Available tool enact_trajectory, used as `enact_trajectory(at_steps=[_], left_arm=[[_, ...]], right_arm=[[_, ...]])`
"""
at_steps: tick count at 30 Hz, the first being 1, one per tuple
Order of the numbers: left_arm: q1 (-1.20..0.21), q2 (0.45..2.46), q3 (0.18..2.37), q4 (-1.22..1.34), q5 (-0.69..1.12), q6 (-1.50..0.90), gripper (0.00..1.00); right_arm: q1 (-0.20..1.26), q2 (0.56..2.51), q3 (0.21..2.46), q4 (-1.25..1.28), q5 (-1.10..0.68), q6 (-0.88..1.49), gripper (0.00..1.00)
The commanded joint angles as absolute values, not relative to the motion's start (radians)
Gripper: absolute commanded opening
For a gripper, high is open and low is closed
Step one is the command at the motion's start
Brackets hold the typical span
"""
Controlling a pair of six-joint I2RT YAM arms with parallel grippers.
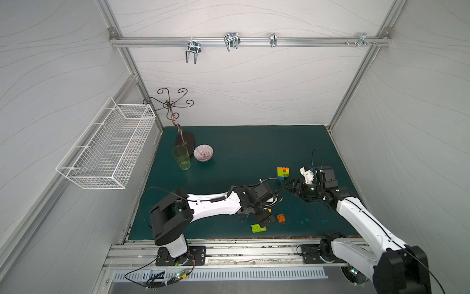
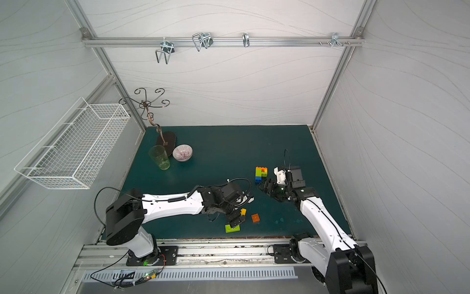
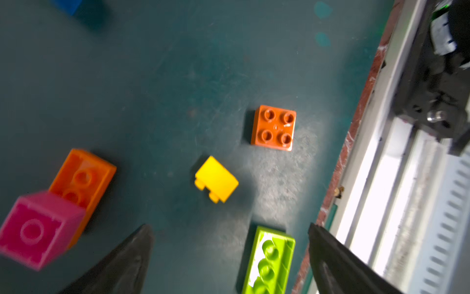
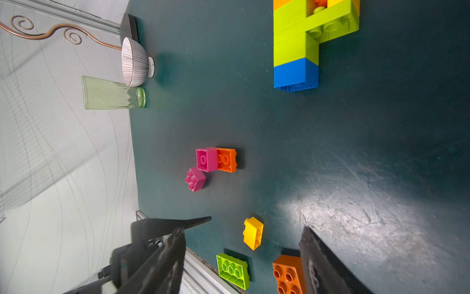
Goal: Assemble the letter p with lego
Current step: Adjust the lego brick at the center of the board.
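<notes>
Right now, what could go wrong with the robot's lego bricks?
The lime green brick lies right by the front edge of the table, so the open left gripper over it might push it off. The right gripper hangs close to the built letter and could bump it askew. The yellow brick lies on its side, so it may need turning first.

The centre and rear of the tabletop [image 1: 241, 152] are clear, except the rear left corner, where the hook stand [image 1: 184, 140], green glass [image 1: 181, 157] and bowl [image 1: 203, 152] stand close together. The brick assembly [image 1: 283, 173] stands right of centre with the right tool [image 1: 290, 185] just beside it. Near the front edge, the lime brick [image 1: 258, 227], yellow brick [image 1: 268, 210] and orange brick [image 1: 281, 218] lie close together around the left tool [image 1: 265, 221], and the left arm [image 1: 216, 203] crosses the front left area.
</notes>
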State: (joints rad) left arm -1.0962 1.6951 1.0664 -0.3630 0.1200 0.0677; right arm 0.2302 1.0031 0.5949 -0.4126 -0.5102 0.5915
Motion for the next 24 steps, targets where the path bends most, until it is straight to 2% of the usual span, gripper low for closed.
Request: enact_trajectory(at_steps=[1,14,24], left_arm=[[-1.106,1.756,1.123,-0.395,0.116,0.183,0.97],[-1.105,1.912,1.223,-0.416,0.227,0.200,0.96],[-1.117,1.874,1.178,-0.408,0.257,0.136,0.93]], right_arm=[[0.216,0.998,0.580,-0.439,-0.555,0.567,0.72],[0.188,1.002,0.560,-0.424,-0.598,0.554,0.72],[0.177,1.015,0.545,-0.403,-0.618,0.548,0.72]])
